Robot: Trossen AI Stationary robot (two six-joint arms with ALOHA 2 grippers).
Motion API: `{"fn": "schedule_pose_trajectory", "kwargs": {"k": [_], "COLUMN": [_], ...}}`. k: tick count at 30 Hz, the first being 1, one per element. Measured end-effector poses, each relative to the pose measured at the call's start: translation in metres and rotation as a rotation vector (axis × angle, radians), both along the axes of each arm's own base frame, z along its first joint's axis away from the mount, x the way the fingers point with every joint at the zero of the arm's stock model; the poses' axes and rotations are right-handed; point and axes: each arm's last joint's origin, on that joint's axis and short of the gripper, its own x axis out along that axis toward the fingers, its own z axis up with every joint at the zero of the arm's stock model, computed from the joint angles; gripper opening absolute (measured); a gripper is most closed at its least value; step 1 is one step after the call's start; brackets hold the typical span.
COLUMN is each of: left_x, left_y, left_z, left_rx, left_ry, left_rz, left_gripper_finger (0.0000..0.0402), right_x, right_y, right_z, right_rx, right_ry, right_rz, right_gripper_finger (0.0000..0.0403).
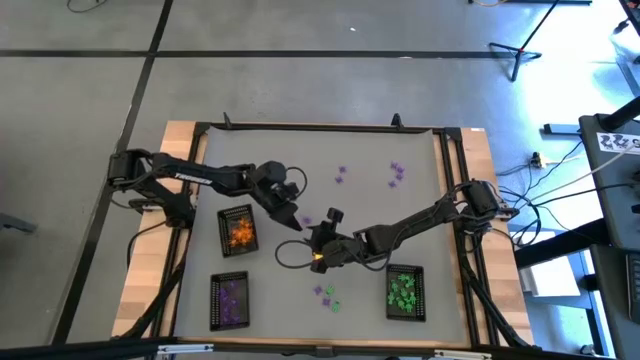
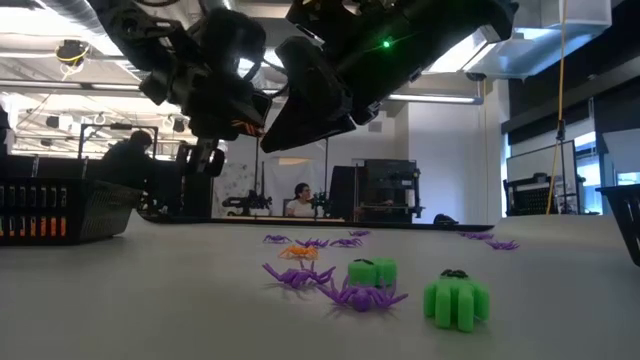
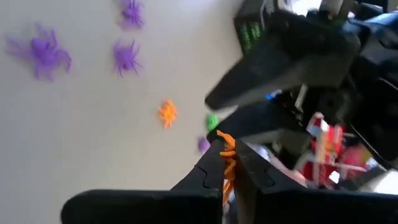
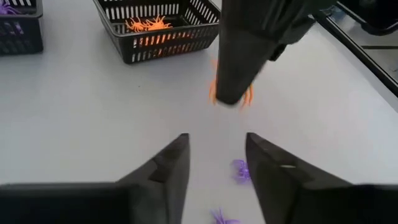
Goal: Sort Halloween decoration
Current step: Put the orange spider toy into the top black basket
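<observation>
The Halloween decoration at hand is a small orange spider (image 3: 227, 144), with my left gripper (image 3: 225, 163) shut on it above the table's middle. Right beside it, my right gripper (image 4: 217, 148) stands open with nothing between its fingers; in its wrist view my left gripper (image 4: 235, 74) hangs just ahead. More orange pieces lie in a black mesh tray (image 1: 238, 230). A loose orange piece (image 3: 166, 113) and purple spiders (image 3: 43, 53) lie on the table. My left gripper pinches the orange spider between its two fingertips; legs (image 4: 249, 95) stick out beside the tips. The fingers slant down from the table's left side. The spider is lifted clear of the table.
A tray with purple pieces (image 1: 230, 300) stands near the front left and a tray with green pieces (image 1: 405, 292) at the front right. Loose purple and green pieces (image 1: 326, 294) lie near the front; more purple ones (image 1: 398, 172) lie toward the far side.
</observation>
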Motion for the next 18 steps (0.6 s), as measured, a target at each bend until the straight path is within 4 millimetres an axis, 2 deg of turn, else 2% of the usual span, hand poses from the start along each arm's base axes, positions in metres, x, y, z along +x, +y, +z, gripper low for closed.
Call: {"fn": "schedule_pose_trajectory", "kwargs": {"k": [6, 11, 15, 18], "left_x": [-0.019, -0.033, -0.039, -0.042], "left_y": [0.017, 0.024, 0.023, 0.019], "left_z": [-0.007, -0.009, -0.005, 0.003], "left_rx": [-0.120, -0.171, -0.174, -0.164], "left_ry": [0.080, 0.085, 0.031, 0.064], "left_rz": [-0.112, -0.205, -0.278, -0.272], "left_gripper_finger": [0.0000, 0.0000, 0.0000, 0.0000], "right_x": [0.000, 0.000, 0.000, 0.000], "right_y": [0.000, 0.000, 0.000, 0.000], "right_z": [0.000, 0.000, 0.000, 0.000], "right_rx": [-0.001, -0.001, -0.001, 0.000], "right_ry": [0.005, 0.005, 0.004, 0.003], "right_rz": [0.000, 0.000, -0.001, -0.001], "right_gripper_finger": [0.0196, 0.0199, 0.0199, 0.0199]}}
